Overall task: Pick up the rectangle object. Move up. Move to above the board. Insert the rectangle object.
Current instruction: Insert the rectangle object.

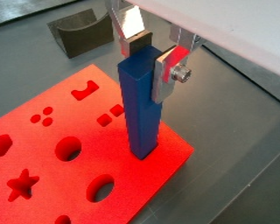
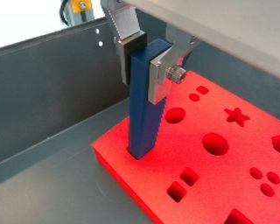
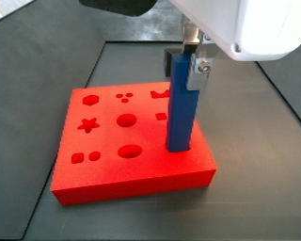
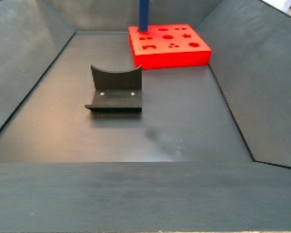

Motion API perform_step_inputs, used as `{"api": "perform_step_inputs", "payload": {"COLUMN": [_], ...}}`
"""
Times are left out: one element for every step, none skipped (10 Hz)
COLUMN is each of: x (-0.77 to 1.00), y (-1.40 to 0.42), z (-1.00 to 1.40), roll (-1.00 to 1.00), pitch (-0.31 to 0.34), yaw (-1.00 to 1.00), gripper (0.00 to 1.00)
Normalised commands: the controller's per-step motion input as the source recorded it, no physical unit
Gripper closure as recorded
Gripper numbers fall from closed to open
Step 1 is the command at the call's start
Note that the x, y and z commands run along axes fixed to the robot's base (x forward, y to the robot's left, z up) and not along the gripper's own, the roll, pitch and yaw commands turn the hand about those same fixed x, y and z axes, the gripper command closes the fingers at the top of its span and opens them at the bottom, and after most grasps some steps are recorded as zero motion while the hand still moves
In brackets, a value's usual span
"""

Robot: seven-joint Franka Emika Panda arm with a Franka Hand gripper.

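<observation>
Insert step in hand. Claw (image 3: 191,56) pinches top of rectangle object (image 3: 181,104), upright, lower end seated in the board (image 3: 116,179) near its 3 o'clock edge. Next, by my judgement: press straight down, then release.

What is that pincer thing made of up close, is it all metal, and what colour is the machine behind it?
The pincer, over the red board, has two flat silver metal plates as fingers, each faced with a dark pad; a round screw head shows on one plate. Above it, the body is a smooth white casing. No cables or markings show.
</observation>
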Motion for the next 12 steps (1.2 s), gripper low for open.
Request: {"api": "perform_step_inputs", "payload": {"x": [0.00, 0.05, 0.42, 0.47, 0.33, 0.11, 0.00, 0.00, 0.00, -0.09, -0.14, -0.07], "y": [0.00, -0.02, 0.00, 0.05, 0.03, 0.00, 0.00, 0.00, -0.03, 0.00, 0.00, 0.00], "z": [-0.10, -0.21, -0.34, -0.35, -0.21, -0.01, 0.00, 0.00, 0.00, -0.02, -0.09, -0.09], "roll": [0.00, 0.00, -0.06, -0.13, -0.09, 0.00, 0.02, 0.01, 0.05, 0.07, 0.07, 0.03], "pitch": [0.000, -0.017, 0.166, 0.230, 0.160, 0.026, 0.007, 0.000, -0.009, -0.143, -0.210, -0.187], "yaw": [0.00, 0.00, -0.05, -0.09, -0.09, 0.00, 0.00, 0.00, 0.01, 0.13, 0.16, 0.13], "gripper": [1.00, 1.00, 1.00, 1.00, 1.00, 1.00, 1.00, 1.00, 1.00, 1.00, 1.00, 1.00]}}
